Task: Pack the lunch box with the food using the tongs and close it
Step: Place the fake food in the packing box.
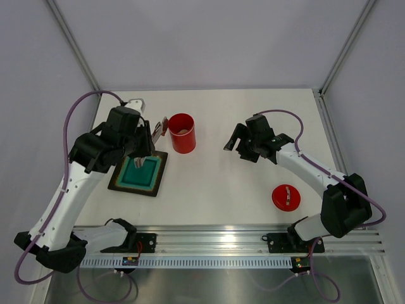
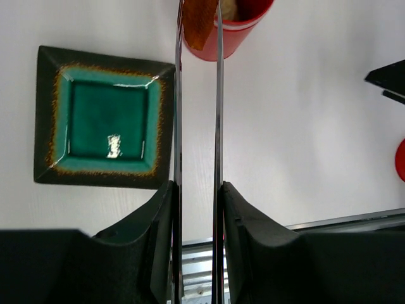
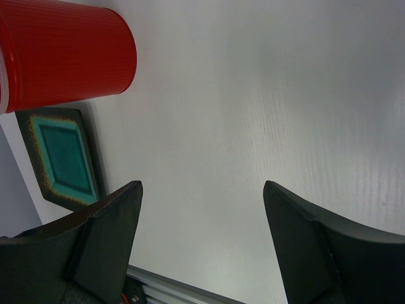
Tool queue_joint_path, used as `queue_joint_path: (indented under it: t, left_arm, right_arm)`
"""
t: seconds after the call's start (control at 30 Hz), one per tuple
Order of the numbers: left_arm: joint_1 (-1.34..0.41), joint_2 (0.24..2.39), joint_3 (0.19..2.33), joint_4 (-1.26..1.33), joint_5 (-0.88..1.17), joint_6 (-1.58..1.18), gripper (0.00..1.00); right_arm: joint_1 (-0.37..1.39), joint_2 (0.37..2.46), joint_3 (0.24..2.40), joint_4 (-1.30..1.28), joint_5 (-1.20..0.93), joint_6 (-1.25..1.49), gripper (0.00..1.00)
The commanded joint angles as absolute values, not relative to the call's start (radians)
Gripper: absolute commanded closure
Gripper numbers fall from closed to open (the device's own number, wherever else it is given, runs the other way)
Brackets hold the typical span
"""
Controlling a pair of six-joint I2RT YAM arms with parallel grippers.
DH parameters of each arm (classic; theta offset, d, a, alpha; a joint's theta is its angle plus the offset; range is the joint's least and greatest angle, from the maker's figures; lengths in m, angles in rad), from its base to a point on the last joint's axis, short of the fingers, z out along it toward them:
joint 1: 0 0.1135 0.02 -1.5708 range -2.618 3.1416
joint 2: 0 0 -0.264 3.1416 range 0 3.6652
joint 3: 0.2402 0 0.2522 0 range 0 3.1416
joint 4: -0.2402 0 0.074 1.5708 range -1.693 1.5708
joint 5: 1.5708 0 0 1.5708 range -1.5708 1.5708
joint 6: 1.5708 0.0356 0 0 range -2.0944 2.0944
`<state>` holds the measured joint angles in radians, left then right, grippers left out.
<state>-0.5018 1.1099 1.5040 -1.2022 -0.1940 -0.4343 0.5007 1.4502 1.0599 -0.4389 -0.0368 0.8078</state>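
The red lunch box [image 1: 181, 133] stands open behind the tray, and a cream food piece [image 2: 229, 9] lies inside it. My left gripper [image 2: 197, 190] is shut on the tongs [image 2: 178, 114]. Their two thin strips run forward and pinch an orange food piece [image 2: 198, 22] right at the lunch box rim [image 2: 237, 31]. In the top view the left gripper [image 1: 149, 140] hovers over the tray's far edge, with the tongs [image 1: 159, 126] pointing at the box. The red lid [image 1: 286, 197] lies flat at the front right. My right gripper [image 3: 202, 187] is open and holds nothing, to the right of the lunch box [image 3: 63, 54].
A black square tray with a teal centre [image 2: 104, 117] sits left of the lunch box with no food on it. It also shows in the top view as the tray [image 1: 139, 174]. The metal rail [image 1: 209, 239] runs along the table's near edge.
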Motion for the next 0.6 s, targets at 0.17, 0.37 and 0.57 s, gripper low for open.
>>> queue_joint_path:
  t: [0.17,0.37,0.57]
  left_arm:
    - [-0.554,1.201,1.598,-1.049,-0.149,-0.417,1.0]
    - [-0.552,1.249,1.582,-1.003,-0.163,-0.405,1.0]
    - [-0.554,1.272,1.525,-0.945,-0.186,-0.402,1.0]
  right_arm:
    - [0.499,1.411,1.08,-0.44,-0.006,0.815,0.15]
    - [0.497,1.404,1.085,-0.453,-0.005,0.81,0.15]
    - [0.497,1.396,1.091,-0.465,-0.005,0.805,0.15]
